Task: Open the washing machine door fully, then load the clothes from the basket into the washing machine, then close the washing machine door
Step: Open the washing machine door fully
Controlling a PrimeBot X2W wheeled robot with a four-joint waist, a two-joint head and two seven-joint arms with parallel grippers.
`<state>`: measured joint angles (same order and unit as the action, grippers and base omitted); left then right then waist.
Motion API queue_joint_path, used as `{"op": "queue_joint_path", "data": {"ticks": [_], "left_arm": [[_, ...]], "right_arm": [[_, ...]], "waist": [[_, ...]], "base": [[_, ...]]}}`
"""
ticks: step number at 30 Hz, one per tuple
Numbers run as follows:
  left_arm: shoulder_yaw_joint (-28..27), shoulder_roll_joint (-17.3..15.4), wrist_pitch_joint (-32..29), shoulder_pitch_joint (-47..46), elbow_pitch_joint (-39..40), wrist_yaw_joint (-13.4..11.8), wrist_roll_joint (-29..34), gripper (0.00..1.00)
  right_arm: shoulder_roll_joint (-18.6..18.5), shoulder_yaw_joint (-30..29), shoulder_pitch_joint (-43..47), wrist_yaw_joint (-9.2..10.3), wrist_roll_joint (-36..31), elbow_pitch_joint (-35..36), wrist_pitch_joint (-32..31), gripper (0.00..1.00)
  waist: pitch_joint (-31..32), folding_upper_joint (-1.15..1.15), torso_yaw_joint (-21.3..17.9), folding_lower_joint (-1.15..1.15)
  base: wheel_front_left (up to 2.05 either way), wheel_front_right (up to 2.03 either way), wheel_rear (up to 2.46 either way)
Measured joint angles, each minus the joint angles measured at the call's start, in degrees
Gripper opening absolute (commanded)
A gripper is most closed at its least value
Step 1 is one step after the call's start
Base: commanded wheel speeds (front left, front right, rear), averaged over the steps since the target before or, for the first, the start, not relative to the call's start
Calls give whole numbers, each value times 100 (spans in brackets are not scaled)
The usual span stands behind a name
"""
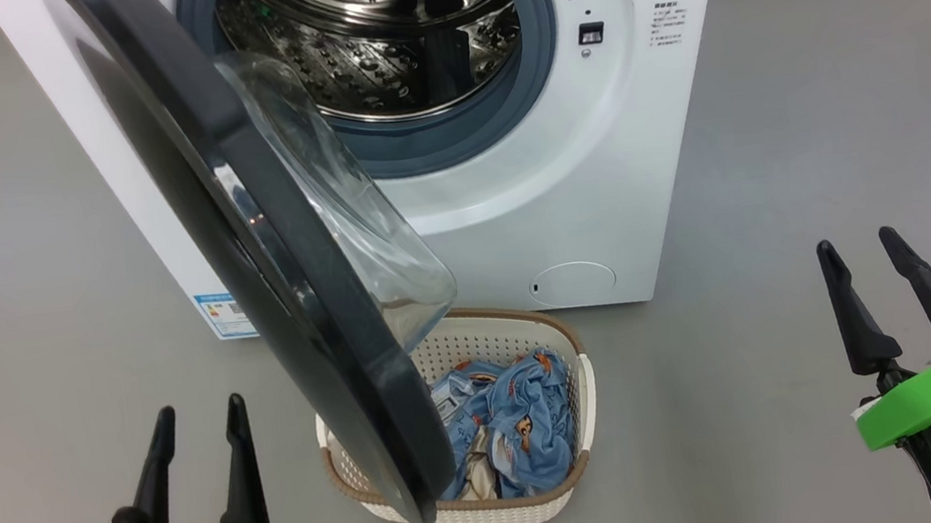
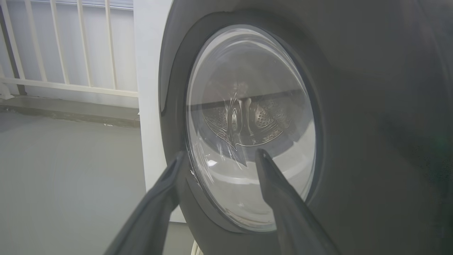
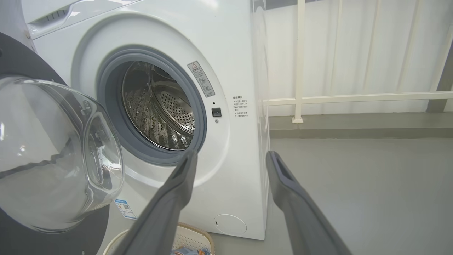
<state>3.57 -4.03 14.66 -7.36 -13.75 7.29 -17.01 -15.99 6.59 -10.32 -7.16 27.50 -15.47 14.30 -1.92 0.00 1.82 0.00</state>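
On a grey floor [image 1: 812, 121] backed by a white railing [image 3: 354, 96], the washing machine [image 1: 599, 192] is seen with the washing machine door [image 1: 283, 293] swung out above the basket [image 1: 505, 512] of clothes [image 1: 529, 414], the fingers of the left gripper [image 1: 201, 405] and right gripper [image 1: 855, 239] held apart, empty.

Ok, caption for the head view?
Door part-open above basket of clothes; left gripper and right gripper open, empty.

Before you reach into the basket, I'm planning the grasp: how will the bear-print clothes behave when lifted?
The clothes lie crumpled in the basket, so they are probably floppy and would sag from a pinch. The fabric looks thin, likely light. The pieces overlap, so one may drag another along.
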Motion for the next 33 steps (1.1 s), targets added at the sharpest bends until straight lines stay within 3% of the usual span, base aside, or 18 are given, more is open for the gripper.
{"op": "queue_joint_path", "data": {"ticks": [8,33], "left_arm": [[4,0,0,73,-29,0,0,100],[45,0,0,77,-82,0,0,100]], "right_arm": [[189,-244,76,-1,-247,-59,0,100],[241,-283,153,0,-345,-221,0,100]], "waist": [[111,0,29,0],[186,0,139,0]], "base": [[0,0,0],[0,0,0]]}}
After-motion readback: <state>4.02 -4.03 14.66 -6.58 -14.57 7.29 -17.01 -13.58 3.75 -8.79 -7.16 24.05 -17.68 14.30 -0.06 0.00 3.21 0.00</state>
